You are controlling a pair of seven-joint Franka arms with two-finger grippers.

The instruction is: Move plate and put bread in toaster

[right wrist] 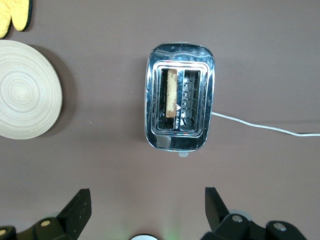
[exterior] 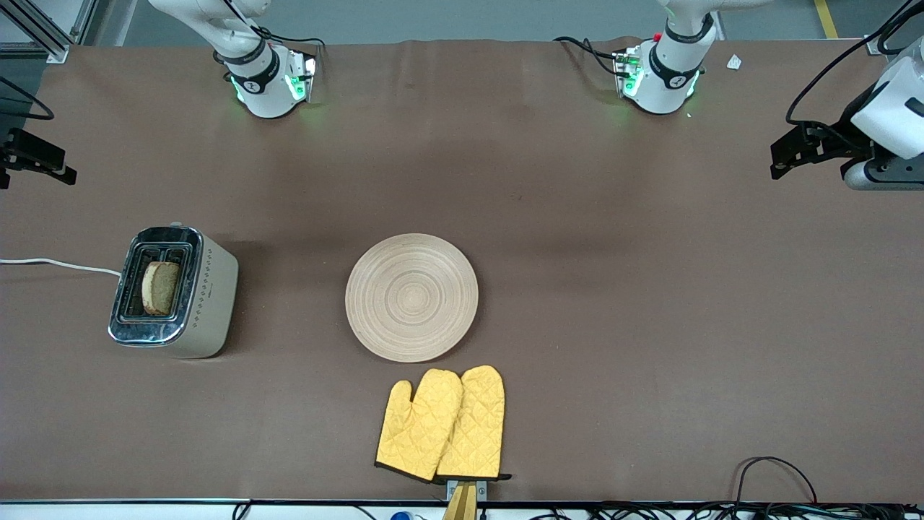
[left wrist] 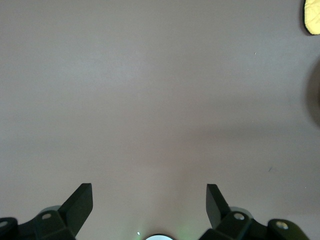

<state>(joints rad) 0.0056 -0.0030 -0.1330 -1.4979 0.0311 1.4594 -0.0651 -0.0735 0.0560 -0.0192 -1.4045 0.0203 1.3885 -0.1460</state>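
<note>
A brown cloth (exterior: 577, 303) covered the table, lightly creased along its edge farthest from the front camera. Grey floor (exterior: 447, 18) showed above that edge. Black cables (exterior: 772, 477) lay at the nearest edge. Lighting was even, shadows soft.

A brown surface (exterior: 613, 303) carries the toaster (exterior: 177, 292) toward the right arm's end, its white cord (exterior: 58, 265) trailing off. The wooden plate (exterior: 411, 297) lies mid-surface, with yellow mitts (exterior: 442, 425) nearer the front camera.

Bread (exterior: 161, 287) upright in toaster (exterior: 173, 292) slot, apparently unpressed; bare wooden plate (exterior: 411, 297) mid-table.
</note>
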